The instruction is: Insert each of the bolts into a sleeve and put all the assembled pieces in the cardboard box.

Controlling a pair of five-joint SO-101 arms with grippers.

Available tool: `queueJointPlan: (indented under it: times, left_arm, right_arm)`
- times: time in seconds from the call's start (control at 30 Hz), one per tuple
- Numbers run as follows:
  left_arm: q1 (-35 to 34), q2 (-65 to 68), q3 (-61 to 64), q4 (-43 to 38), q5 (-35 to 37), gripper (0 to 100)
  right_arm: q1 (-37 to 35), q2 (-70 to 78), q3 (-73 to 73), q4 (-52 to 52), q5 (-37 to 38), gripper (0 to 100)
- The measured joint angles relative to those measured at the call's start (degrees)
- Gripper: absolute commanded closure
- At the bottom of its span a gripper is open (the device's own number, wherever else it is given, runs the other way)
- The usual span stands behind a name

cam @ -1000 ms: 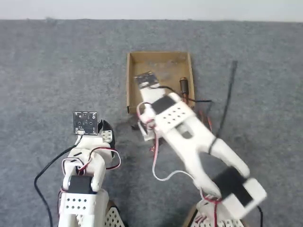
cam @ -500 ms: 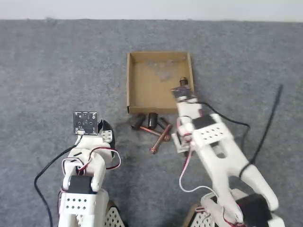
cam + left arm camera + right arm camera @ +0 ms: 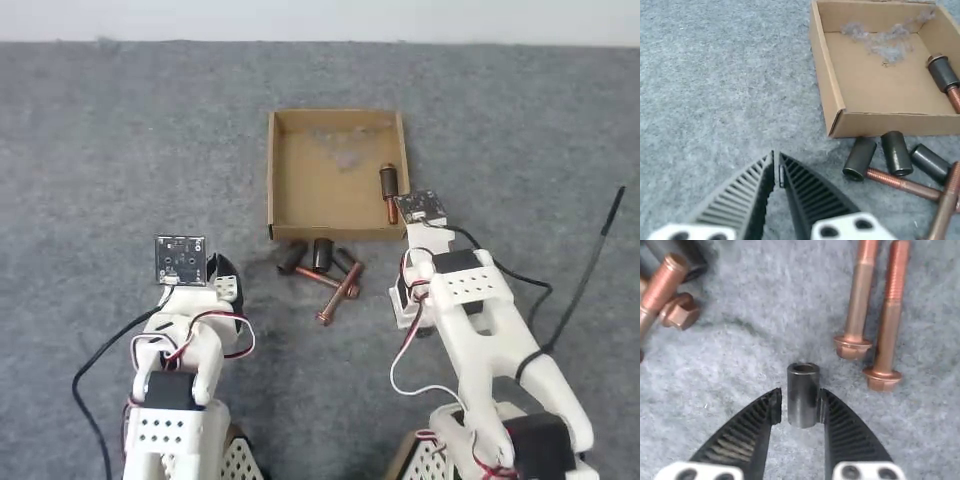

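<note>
The cardboard box (image 3: 270, 170) (image 3: 840, 120) holds one bolt inside a dark sleeve (image 3: 388, 190) (image 3: 945, 80) by its right wall. Three loose dark sleeves (image 3: 320, 258) (image 3: 894, 152) and copper bolts (image 3: 340, 290) (image 3: 902, 182) lie on the carpet just in front of the box. My left gripper (image 3: 775, 157) (image 3: 225, 285) is shut on nothing, low over bare carpet short of the box's near left corner. In the right wrist view, my right gripper (image 3: 800, 400) is open, its fingers closely flanking a short dark sleeve (image 3: 803, 395). Two copper bolts (image 3: 875, 315) lie beyond it.
Grey carpet covers the whole table. The right arm (image 3: 470, 300) stands to the right of the loose parts, its black cable (image 3: 590, 270) trailing off to the right. Some grey fluff (image 3: 885, 37) lies in the box's far part.
The right arm has drawn back from over the box toward the near right, uncovering the assembled piece in the box and the loose parts. The left arm has not moved.
</note>
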Motion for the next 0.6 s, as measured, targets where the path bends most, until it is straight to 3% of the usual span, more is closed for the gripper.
queueJointPlan:
  times: [0.6]
  left_arm:
    - [0.0,0.0,0.0,0.0,0.0,99]
  right_arm:
    - [0.1,2.1,4.2,-7.6,4.4,90.7]
